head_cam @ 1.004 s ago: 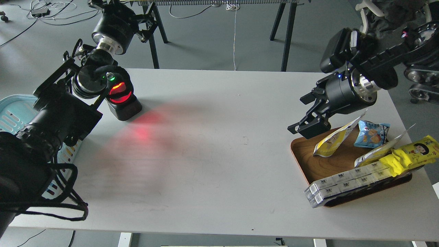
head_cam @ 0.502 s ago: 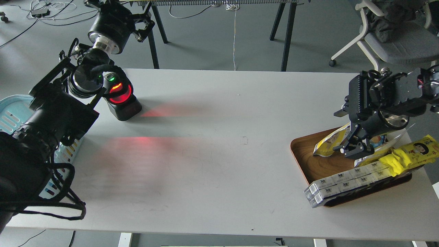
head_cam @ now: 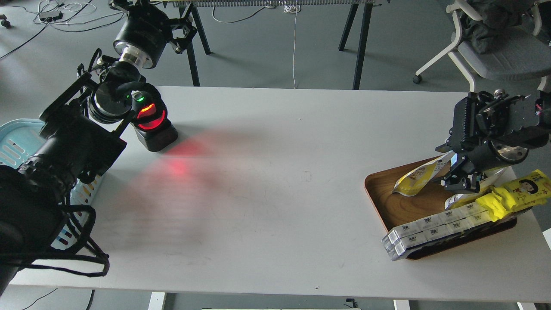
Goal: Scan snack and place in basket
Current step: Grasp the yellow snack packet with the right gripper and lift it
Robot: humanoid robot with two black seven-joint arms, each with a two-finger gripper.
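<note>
The snack pouch (head_cam: pixel 416 178), white on top and yellow below, leans in the brown wooden tray (head_cam: pixel 387 202) at the table's right. My right gripper (head_cam: pixel 462 180) points down into the tray just right of the pouch's upper end, close to it; its dark fingers cannot be told apart and contact is unclear. The light blue basket (head_cam: pixel 15 144) stands at the table's left edge, mostly hidden behind my left arm. My left gripper (head_cam: pixel 178 30) is raised beyond the table's far left corner, dark and end-on, holding nothing I can see.
A black scanner (head_cam: pixel 151 125) with a red lit window stands at the far left and throws a red glow (head_cam: pixel 178 165) on the table. The tray also holds white boxes (head_cam: pixel 424 232), a yellow cartoon-face packet (head_cam: pixel 521 189) and a second pouch (head_cam: pixel 467 199). An office chair (head_cam: pixel 499 51) stands beyond the right corner.
My right gripper has swung right and come down from above the tray's left edge to the pouch's right side. The left arm has barely moved. The red glow has not shifted.
</note>
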